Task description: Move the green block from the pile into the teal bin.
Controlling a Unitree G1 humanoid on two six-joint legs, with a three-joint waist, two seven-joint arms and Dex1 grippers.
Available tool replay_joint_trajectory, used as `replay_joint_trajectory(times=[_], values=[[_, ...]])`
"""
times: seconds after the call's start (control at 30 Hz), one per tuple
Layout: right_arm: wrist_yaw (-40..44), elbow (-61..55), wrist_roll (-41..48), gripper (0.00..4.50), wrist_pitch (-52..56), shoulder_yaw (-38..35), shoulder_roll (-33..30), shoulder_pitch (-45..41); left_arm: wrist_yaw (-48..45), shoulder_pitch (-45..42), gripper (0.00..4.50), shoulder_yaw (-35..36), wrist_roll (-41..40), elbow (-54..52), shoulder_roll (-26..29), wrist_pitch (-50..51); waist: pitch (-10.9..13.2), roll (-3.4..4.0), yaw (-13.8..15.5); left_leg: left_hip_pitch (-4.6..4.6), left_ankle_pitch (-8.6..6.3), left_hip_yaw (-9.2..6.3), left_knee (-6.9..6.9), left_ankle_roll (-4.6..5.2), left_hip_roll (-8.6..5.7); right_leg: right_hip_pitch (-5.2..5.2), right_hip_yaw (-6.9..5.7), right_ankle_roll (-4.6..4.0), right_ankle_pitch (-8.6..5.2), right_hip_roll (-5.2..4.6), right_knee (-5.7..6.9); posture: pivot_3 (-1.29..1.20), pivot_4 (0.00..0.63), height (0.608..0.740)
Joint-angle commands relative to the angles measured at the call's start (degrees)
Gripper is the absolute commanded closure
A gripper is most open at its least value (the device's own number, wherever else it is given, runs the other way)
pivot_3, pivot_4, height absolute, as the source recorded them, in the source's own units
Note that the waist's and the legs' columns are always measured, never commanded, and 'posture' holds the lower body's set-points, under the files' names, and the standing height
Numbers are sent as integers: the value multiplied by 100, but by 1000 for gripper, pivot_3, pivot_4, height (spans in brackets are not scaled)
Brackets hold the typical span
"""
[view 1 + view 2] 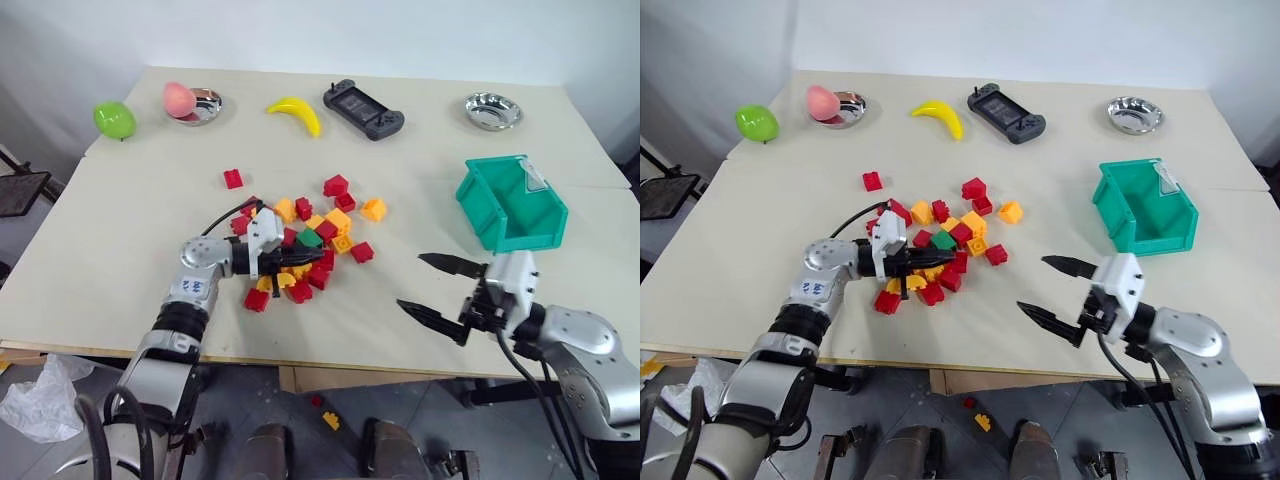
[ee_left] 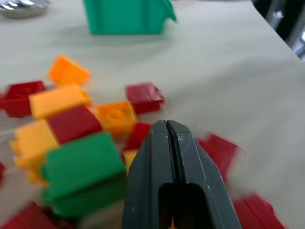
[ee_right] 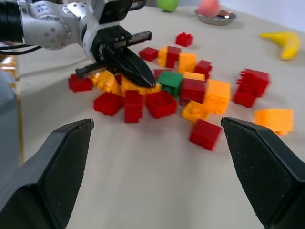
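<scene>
Green block [image 1: 310, 239]: sits in the middle of the pile [image 1: 305, 240], hemmed in by red and yellow bricks; free, not gripped.
Handling: my guess is light, stiff and slick plastic with hard edges. It should take a firm pinch across two opposite flat sides; the studded top looks a poorer hold. Crowding neighbours may get nudged or carried along.
Left pincer [image 1: 308, 257]: fingers pressed fully together, holding nothing; the tip lies in the pile just at the block's 6 o'clock, touching or nearly touching the bricks there.
Left arm: reaches in low from 9 o'clock, forearm near level over the surface [image 1: 120, 220], pincer aimed toward 3 o'clock.
Right pincer [image 1: 440, 289]: spread wide and empty, hovering near the surface's front edge at about 4 o'clock from the pile.
Right arm: comes in from the 5 o'clock corner, pincer pointing toward the pile.
Teal bin [image 1: 508, 203]: at 3 o'clock from the pile, well apart from it, beyond the right pincer; looks empty.
</scene>
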Motion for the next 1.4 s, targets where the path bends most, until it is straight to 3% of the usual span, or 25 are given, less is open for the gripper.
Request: replay_joint_trajectory(times=[0.03, 0.13, 0.3, 0.47, 0.57, 0.77, 1.0, 1.23, 1.4], values=[[-434, -346, 291, 0, 851, 228, 104, -506, -15, 310, 4479, 392, -469, -882, 349, 575, 0, 0, -24, 0, -1, 0, 1, -1, 1, 0, 0, 0, 0, 0, 0, 0, 150, 740], [-761, -340, 444, 0, 1539, 454, 268, -1021, 86, 829, 3899, 779, -763, -1552, 772, 1008, 0, 0, -62, 0, -2, -2, -1, -2, 3, -2, 0, -1, 0, 0, 2, 0, 150, 740], [-1534, 29, 257, 0, 2736, 1148, 933, -2080, 513, 2257, 2427, 1652, -1024, -2465, 1478, 1349, 1, 2, -176, 3, -8, 2, -2, -13, 28, -10, -2, -13, 2, 19, 4, 0, 150, 740], [-2287, 653, -165, 0, 3559, 1701, 1735, -2853, 960, 3382, 885, 2174, -1281, -3349, 1526, 1608, 2, 3, -144, 2, -15, 2, 0, -24, 45, -19, -11, -28, 3, 31, 13, 0, 150, 740], [-2483, 1174, -539, 0, 3516, 1987, 2166, -3230, 1220, 3666, 28, 2203, -1379, -3765, 1421, 1750, 2, 4, -103, 1, -18, 11, 1, -27, 49, -31, -11, -36, 6, 32, 18, 0, 150, 740], [-2947, 2668, -1397, 0, 3090, 2210, 2937, -3951, 1430, 3751, 28, 2006, -1429, -4074, 1251, 1857, 1, 3, -116, -4, -19, 49, -2, -30, 54, -73, -10, -49, 12, 34, 39, 0, 150, 740], [-3194, 3396, -1798, 0, 2884, 1992, 3358, -4266, 1452, 3622, 28, 1849, -1456, -4104, 1187, 1823, 1, 3, -239, -7, -19, 76, -6, -31, 63, -96, -13, -58, 14, 35, 52, 0, 150, 740], [-3005, 3287, -1933, 0, 3905, 2204, 3434, -4444, 1372, 3404, 28, 1762, -1464, -4031, 1205, 1748, 0, 4, -241, -6, -20, 79, -7, -33, 67, -99, -13, -62, 13, 36, 52, 0, 150, 740], [-2859, 2426, -1840, 0, 4576, 2466, 3510, -4429, 1375, 3238, 28, 1672, -1464, -4072, 1198, 1780, 0, 4, -239, -6, -21, 80, -8, -34, 68, -101, -13, -63, 13, 37, 53, 0, 150, 740]])
